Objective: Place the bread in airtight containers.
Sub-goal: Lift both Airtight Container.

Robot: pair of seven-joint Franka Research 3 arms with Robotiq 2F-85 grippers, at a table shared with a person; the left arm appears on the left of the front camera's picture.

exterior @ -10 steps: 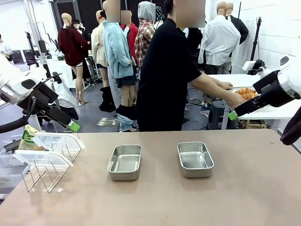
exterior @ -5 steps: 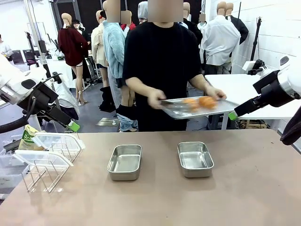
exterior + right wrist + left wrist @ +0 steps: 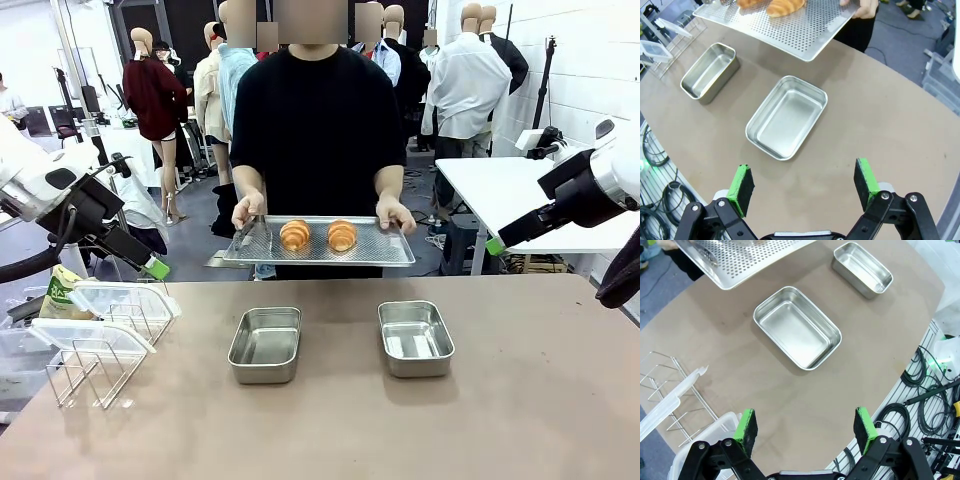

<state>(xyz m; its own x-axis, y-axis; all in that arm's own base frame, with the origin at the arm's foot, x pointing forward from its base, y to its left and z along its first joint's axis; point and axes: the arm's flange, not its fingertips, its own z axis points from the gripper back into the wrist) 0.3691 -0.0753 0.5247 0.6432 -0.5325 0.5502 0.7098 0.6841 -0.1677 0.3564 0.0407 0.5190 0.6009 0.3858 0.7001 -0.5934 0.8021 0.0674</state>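
Two golden-brown bread rolls (image 3: 294, 235) (image 3: 342, 236) lie on a perforated steel tray (image 3: 385, 247) that a person holds in both hands over the table's far edge. The bread (image 3: 784, 6) and tray (image 3: 795, 30) sit at the top of the right wrist view. Two lidless steel containers rest mid-table, the left one (image 3: 266, 344) (image 3: 797, 334) (image 3: 709, 71) and the right one (image 3: 415, 338) (image 3: 862, 269) (image 3: 786, 117). My left gripper (image 3: 153, 266) (image 3: 806, 426) hangs open above the table's left side. At the right my right gripper (image 3: 496, 245) (image 3: 805, 184) is raised and open, holding nothing.
A wire rack (image 3: 95, 375) (image 3: 667, 405) at the table's left edge holds clear white-rimmed lids (image 3: 115, 298) (image 3: 654, 49). A green-and-yellow bag (image 3: 60, 292) lies behind it. Metal tongs (image 3: 251, 238) lie on the tray's left end. Cables (image 3: 930, 405) hang below the table's near edge.
The person turned from the side table at the right and carried the tray with the bread to the far edge of my table. Both arms stayed still.
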